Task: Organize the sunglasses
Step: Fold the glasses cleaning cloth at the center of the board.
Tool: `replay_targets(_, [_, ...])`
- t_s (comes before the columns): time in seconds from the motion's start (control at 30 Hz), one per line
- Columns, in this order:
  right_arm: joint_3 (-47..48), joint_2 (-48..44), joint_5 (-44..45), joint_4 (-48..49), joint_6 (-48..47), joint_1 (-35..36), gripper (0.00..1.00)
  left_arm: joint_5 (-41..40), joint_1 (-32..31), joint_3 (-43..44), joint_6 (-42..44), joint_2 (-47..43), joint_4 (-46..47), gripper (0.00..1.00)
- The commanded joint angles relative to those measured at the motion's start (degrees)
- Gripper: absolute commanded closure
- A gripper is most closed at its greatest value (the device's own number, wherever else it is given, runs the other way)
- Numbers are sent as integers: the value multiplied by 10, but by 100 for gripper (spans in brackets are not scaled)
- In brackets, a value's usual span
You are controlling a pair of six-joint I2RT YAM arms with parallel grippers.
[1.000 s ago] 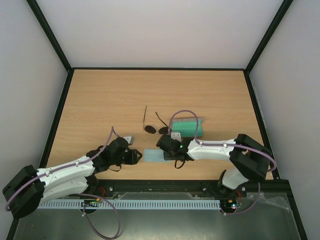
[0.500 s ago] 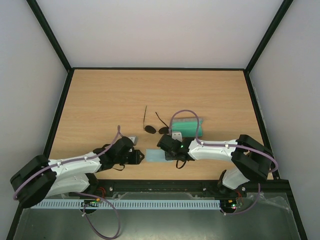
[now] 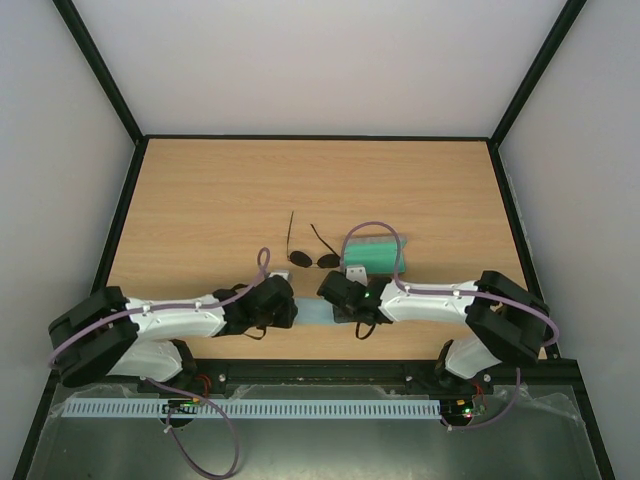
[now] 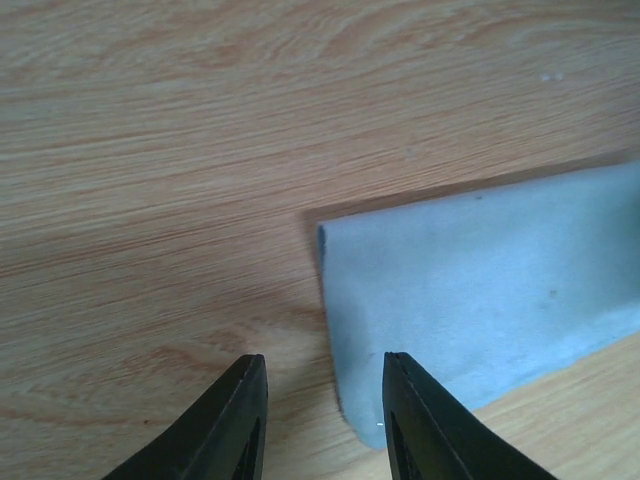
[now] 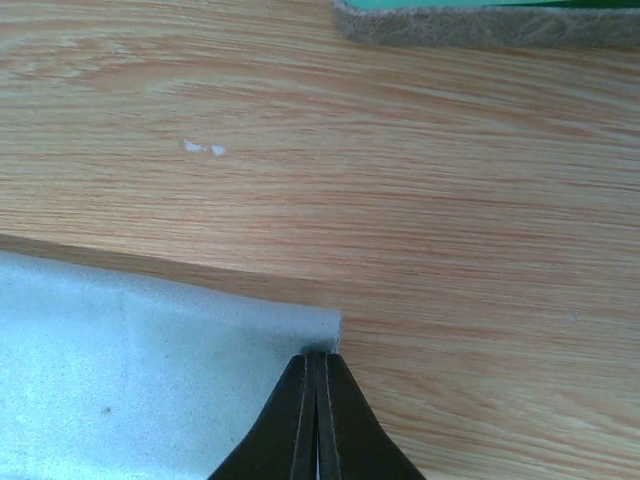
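Sunglasses (image 3: 301, 258): they lie open on the table (image 3: 220, 200), about mid-width and just left of the case (image 3: 375, 255). Neither gripper touches them.
Long axis: the two lenses sit side by side, left to right, at the end nearest the arms. The thin temple arms run away toward the far edge.
Left gripper (image 4: 323, 358): the fingers are spread and hold nothing. The left end of the cloth (image 4: 480, 300) reaches into the gap beside one finger; whether it touches that finger is hard to tell.
Right gripper (image 5: 317, 362): the jaws are pressed fully together, pinching a right-hand corner of the cloth.
Direction from the jaws: the sunglasses lie just on the far side of both grippers, with the cloth between the grippers on the near side.
Nearer arm: both look about equally near. The left one is free, so it seems better placed to reach the lens end, coming in from the near side.
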Motion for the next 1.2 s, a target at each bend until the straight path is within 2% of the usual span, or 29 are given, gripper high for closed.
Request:
replay_targets(0.0, [-14,-20,9,-6,-7,2,99,-40,-10,12,-14,29,-32,66])
replay_targets(0.43, [-35,-47,5,7,-14,1,99,-77,-41,55,-29,116,-54,72])
replay_targets(0.8, [-52,-58,0,22,-16,-1,99,-104,-73,70,-57,154,-90,77])
replay_targets(0.9, [-56,-63,-2,22,-16,-3,99,-111,-81,72,-66,153,-104,75])
replay_targets(1.0, [-58,-65,-1,23,-16,-4,99,-117,-85,69,-73,140,-118,66])
replay_targets(1.17, [-60,-65,-1,24,-17,-5,99,-121,-88,58,-83,100,-133,64])
